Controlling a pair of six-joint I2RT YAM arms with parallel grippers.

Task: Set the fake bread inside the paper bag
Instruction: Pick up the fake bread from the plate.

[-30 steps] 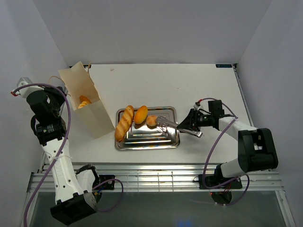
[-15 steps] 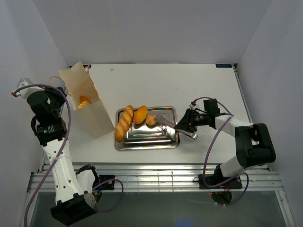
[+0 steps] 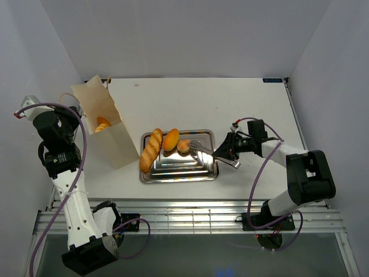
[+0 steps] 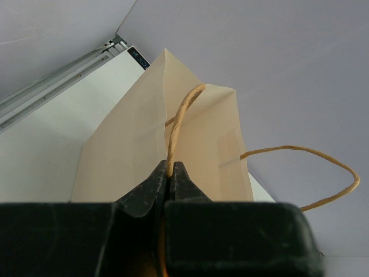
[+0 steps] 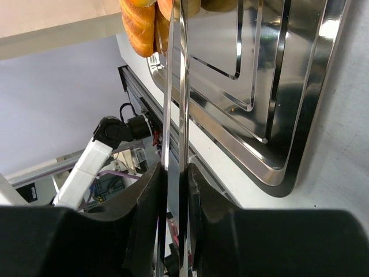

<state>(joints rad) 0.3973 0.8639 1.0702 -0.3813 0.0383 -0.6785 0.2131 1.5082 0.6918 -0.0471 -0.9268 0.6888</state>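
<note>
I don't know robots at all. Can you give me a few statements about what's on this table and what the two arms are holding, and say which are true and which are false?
1. The left gripper pinches a cord handle of the paper bag. True.
2. The steel tray is empty. False: a baguette, an oval roll and a small roll lie on it.
3. The right gripper holds metal tongs. True.
4. The paper bag has nothing in it. False: an orange piece shows inside its open top.
</note>
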